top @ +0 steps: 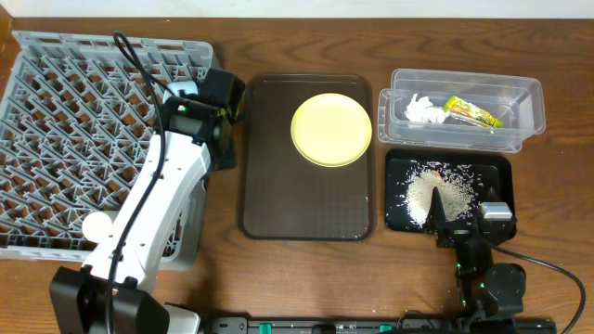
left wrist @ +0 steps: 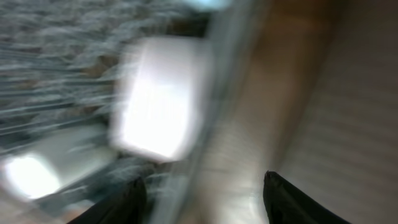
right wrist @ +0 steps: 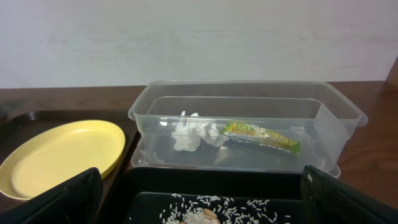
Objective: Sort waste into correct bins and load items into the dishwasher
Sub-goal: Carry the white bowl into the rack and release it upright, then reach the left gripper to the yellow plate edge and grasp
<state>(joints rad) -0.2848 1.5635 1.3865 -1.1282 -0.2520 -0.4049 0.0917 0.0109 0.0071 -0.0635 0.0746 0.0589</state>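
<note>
The grey dish rack fills the left. My left gripper hovers at its right rim, open and empty; its wrist view is blurred, showing open fingers and a white blur I cannot identify. A small white cup sits in the rack. The yellow plate lies on the brown tray. The clear tub holds the tissue and the wrapper. The black tray holds rice scraps. My right gripper is open and empty at the black tray's near edge. Bowls and chopsticks are hidden.
The dark brown serving tray lies between the rack and the bins. In the right wrist view the open fingers frame the black tray, the rice, the tub and the plate.
</note>
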